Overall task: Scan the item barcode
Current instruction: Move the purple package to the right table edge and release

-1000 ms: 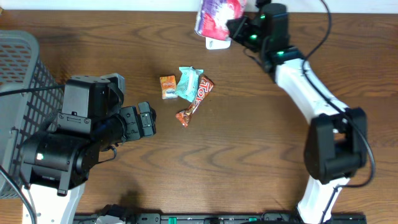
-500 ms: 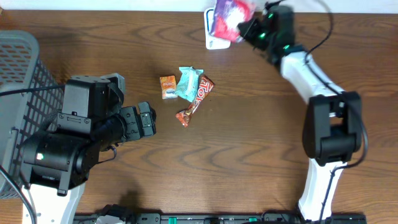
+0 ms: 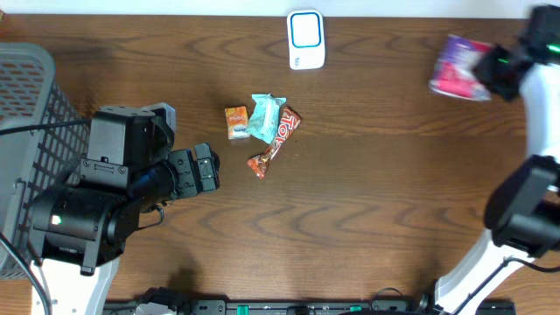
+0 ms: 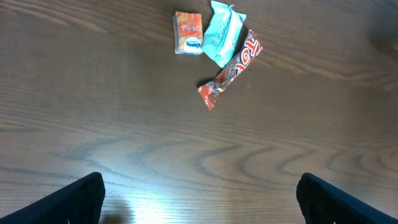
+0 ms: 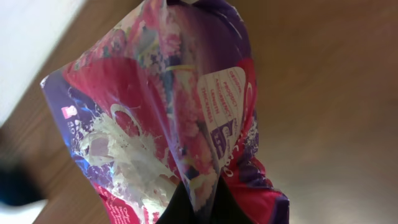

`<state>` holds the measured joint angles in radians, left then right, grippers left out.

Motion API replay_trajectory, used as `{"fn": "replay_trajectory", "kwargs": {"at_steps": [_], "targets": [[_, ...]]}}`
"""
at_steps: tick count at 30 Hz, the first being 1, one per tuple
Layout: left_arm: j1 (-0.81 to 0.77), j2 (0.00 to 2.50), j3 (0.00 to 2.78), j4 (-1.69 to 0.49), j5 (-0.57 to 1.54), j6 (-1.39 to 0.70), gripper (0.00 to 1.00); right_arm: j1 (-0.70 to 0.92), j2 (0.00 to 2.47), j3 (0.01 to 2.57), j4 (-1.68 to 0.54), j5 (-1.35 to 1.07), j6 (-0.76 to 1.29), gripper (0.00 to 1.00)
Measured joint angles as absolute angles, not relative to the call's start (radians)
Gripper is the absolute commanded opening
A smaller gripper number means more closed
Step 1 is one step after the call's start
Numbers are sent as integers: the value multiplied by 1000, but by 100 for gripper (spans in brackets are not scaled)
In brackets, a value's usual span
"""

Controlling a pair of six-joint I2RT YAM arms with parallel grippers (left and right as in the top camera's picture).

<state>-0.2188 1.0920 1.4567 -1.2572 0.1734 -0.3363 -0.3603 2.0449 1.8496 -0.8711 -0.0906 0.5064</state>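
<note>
1. Right claw [image 3: 486, 75]: clenched on the edge of a crinkly purple-and-pink plastic bag of sanitary pads. In the right wrist view the dark fingers pinch the bag's bottom seam.
2. Left claw [image 3: 206, 169]: released, jaws wide and holding nothing. It hovers low over the dark brown wooden table [image 3: 367, 201], left of the small snacks.
3. The bag sits at the far right of the table near the back edge, and looks lifted rather than resting, though height is hard to judge. It is well apart from the small white rectangular scanner with a blue-rimmed window [image 3: 305, 39], which stands at the back centre.
4. Waiting in the middle of the table, all touching or overlapping:
   - a small orange packet [image 3: 235, 122]
   - a teal foil wrapper [image 3: 265, 117]
   - a red-brown candy bar [image 3: 274, 140]
5. A grey mesh basket [image 3: 35, 105] stands at the left edge, beside the left arm.
6. Step in hand, my read: the bag is in transit in the right claw, away from the scanner window. These views do not show whether the scan has happened.
7. No barcode is readable in the right wrist view, only a white-framed text panel on the bag face.
8. Next move if unscanned: swing the bag back over the scanner, barcode face toward the window, and hold it flat and steady.
9. Next move if scanned: set the bag down clear of the pile before the claw lets go.
</note>
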Motion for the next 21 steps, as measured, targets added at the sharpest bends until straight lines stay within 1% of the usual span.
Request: {"fn": "replay_trajectory", "kwargs": {"at_steps": [3, 8, 9, 10, 11, 12, 13, 14, 16, 17, 19, 21], "targets": [[-219, 1092, 1457, -1257, 173, -336, 98, -463, 2045, 1839, -865, -68, 482, 1], [-219, 1092, 1456, -1258, 173, -336, 98, -598, 2057, 1778, -761, -44, 465, 1], [-219, 1092, 1456, -1257, 173, -336, 98, -614, 2061, 1764, -747, -41, 467, 13], [-219, 1092, 1456, -1258, 173, -336, 98, -627, 2062, 1742, -722, -41, 485, 34], [-219, 1092, 1456, -1257, 173, -336, 98, -639, 2062, 1719, -691, -41, 500, 59], [-219, 1092, 1457, -1257, 173, -336, 98, -648, 2062, 1701, -670, -45, 508, 73], [-219, 1092, 1456, -1258, 173, -336, 98, -658, 2064, 1681, -639, -49, 517, 83], [-219, 1092, 1457, -1257, 173, -336, 98, -668, 2066, 1663, -620, -54, 522, 88], [-219, 1092, 1456, -1258, 173, -336, 98, -679, 2069, 1647, -613, -75, 522, 94], [-219, 1092, 1457, -1257, 173, -336, 98, -685, 2070, 1645, -613, -101, 522, 95], [-219, 1092, 1457, -1258, 173, -336, 98, -693, 2069, 1650, -616, -189, 520, 93], [-219, 1092, 1457, -1258, 174, -336, 98, -704, 2069, 1670, -620, -319, 519, 93]]}}
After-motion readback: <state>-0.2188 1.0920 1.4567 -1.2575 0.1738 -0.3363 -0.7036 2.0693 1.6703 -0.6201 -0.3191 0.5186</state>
